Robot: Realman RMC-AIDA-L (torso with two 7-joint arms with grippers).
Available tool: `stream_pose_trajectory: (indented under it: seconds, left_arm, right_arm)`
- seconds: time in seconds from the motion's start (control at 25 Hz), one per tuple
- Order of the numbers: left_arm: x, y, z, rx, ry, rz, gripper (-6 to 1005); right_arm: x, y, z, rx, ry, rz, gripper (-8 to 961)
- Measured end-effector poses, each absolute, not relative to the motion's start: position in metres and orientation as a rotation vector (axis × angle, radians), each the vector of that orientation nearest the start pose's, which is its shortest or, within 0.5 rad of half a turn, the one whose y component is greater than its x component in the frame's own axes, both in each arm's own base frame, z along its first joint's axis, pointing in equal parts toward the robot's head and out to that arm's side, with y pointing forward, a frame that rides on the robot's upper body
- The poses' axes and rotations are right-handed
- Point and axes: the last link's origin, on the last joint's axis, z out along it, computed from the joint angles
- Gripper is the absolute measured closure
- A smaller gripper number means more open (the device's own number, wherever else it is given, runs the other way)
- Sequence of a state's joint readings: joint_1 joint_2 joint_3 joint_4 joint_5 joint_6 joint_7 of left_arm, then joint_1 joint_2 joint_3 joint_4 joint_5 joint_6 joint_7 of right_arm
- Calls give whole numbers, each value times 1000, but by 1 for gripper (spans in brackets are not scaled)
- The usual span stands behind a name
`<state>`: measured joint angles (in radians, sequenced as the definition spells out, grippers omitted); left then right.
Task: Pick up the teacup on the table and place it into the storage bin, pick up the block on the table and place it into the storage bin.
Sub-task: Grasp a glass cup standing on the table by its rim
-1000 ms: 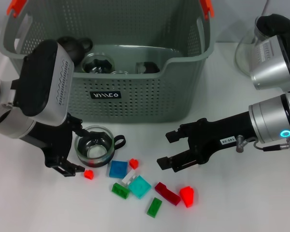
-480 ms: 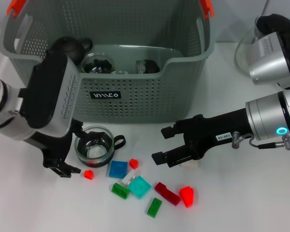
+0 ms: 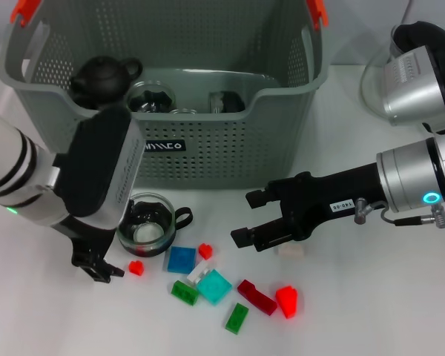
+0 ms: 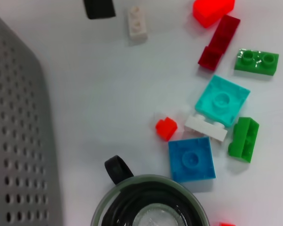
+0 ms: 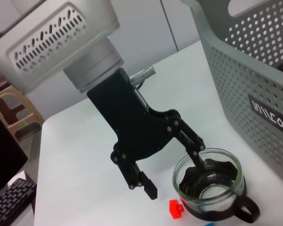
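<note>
Your left hand (image 3: 122, 245) sits spread over the clear glass teacup with a black handle (image 3: 146, 228) on the white bench (image 3: 371, 311): the right wrist view shows one finger (image 5: 196, 157) reaching down inside the cup's rim while the other (image 5: 148, 187) hangs outside it, above the bench, so nothing is pinched yet. The teacup stands upright just in front of the large grey-green perforated storage bin (image 3: 230, 159), below its small black label (image 3: 163, 146). Your right hand (image 3: 246, 218) hovers with its fingers apart, well to the right of the cup, just above a small cream-white block (image 3: 290, 251) lying on the bench. Between the two hands you have a loose cluster of plastic blocks: a blue square block (image 3: 182, 259), a turquoise square block (image 3: 214, 286), a white narrow block (image 3: 198, 272) between them, two green blocks (image 3: 185, 292), a dark red long block (image 3: 256, 297), a bright red chunky block (image 3: 287, 300) and a small red block (image 3: 205, 251). Another tiny red piece (image 3: 136, 268) lies beside the left hand's outer finger. Inside the bin you can see a black teapot (image 3: 104, 74) and some glassware.
</note>
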<state>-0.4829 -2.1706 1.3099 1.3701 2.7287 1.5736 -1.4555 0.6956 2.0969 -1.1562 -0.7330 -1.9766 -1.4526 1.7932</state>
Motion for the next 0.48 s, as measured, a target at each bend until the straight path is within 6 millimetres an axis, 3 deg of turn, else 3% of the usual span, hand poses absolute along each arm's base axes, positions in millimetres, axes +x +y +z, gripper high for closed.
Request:
stream_pose_trajectory:
  seconds: [0.48]
  left_arm:
    - [-218, 325, -24, -2928, 428, 871, 206]
  right_arm:
    - [180, 351, -57, -3050, 725, 373, 28]
